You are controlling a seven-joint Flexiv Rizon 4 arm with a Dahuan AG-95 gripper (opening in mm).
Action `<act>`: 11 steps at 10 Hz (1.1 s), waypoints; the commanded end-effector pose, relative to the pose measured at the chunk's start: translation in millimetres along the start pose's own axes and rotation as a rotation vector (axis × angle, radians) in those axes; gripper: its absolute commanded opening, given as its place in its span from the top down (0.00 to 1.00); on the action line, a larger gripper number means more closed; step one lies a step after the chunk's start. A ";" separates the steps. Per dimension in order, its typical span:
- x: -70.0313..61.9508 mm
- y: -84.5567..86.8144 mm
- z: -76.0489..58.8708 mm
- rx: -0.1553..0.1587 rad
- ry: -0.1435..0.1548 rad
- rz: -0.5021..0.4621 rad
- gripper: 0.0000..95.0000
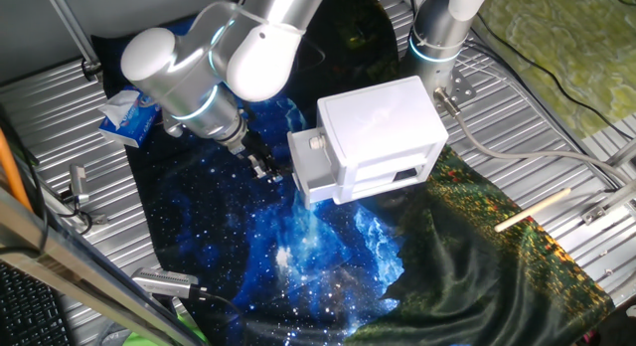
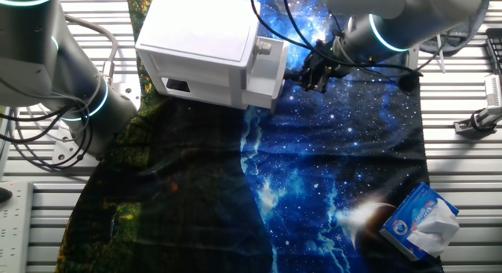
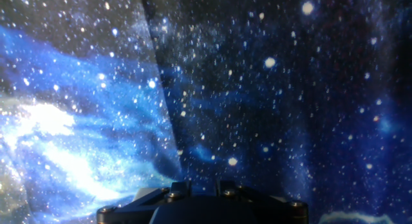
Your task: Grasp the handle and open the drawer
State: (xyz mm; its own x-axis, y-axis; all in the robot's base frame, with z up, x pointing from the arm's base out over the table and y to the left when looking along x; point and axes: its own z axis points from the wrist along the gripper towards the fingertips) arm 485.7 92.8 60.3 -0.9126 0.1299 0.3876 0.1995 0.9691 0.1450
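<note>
The white cabinet (image 1: 383, 117) stands on the starry cloth and also shows in the other fixed view (image 2: 200, 38). Its drawer (image 1: 313, 172) sticks out a little from the shell, seen also in the other fixed view (image 2: 267, 73). The small whitish handle (image 1: 317, 142) sits on the drawer front (image 2: 264, 47). My gripper (image 1: 265, 167) hangs just in front of the drawer, at the handle. It holds the handle and its fingers are nearly closed. The hand view shows only cloth beyond the finger bases (image 3: 199, 192); handle and drawer are out of that view.
A blue-white tissue pack (image 1: 124, 117) lies on the cloth edge behind my arm (image 2: 420, 222). A second arm's base (image 1: 442, 33) stands behind the cabinet (image 2: 47, 61). A wooden stick (image 1: 532, 209) lies on the ribbed metal table. Clamps (image 2: 478, 120) sit at the table edge.
</note>
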 end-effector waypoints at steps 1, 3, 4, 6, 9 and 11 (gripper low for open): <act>-0.8 -0.3 -0.9 0.000 -0.002 0.000 1.00; -4.4 -0.5 -5.0 0.000 0.001 -0.001 1.00; -5.4 -1.0 -5.4 0.001 0.001 -0.003 1.00; -6.4 -1.4 -4.4 0.002 0.000 -0.005 1.00; -6.5 -1.5 -4.2 0.001 -0.010 0.001 1.00; -6.5 -1.5 -4.2 0.000 -0.014 0.001 1.00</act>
State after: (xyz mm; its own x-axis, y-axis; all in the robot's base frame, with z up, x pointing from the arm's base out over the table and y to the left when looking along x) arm 492.5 89.4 61.6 -0.9176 0.1340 0.3743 0.2003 0.9691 0.1440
